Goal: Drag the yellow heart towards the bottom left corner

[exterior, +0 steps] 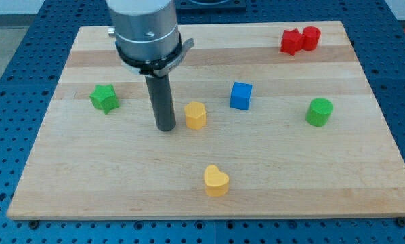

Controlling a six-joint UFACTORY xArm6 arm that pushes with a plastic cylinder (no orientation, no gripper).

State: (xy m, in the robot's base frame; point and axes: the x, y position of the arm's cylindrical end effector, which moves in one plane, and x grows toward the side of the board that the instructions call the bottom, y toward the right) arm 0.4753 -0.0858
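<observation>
1. We took the wooden board (87,183) as our ground and the yellow heart-shaped block (216,181) as our landmark; the heart lay near the board's bottom edge, about midway across the view.
2. Our dark rod hung from a grey metal arm housing (145,30); my tip (166,128) rested on the board up and to the left of the heart, well apart from it.
3. We carried no jaws, so there was nothing to part or clamp; the rod held nothing.
4. A yellow faceted block (196,115) sat above the heart, just beside the tip on its right; whether they touched, we could not tell.
5. A blue cube (241,95) stood further above the heart, slightly right.
6. A green star-shaped block (104,98) lay far up-left of the heart.
7. A green cylinder (319,112) lay up-right of the heart.
8. Farthest up-right, a red star-like block (291,42) touched a red cylinder (311,38).
</observation>
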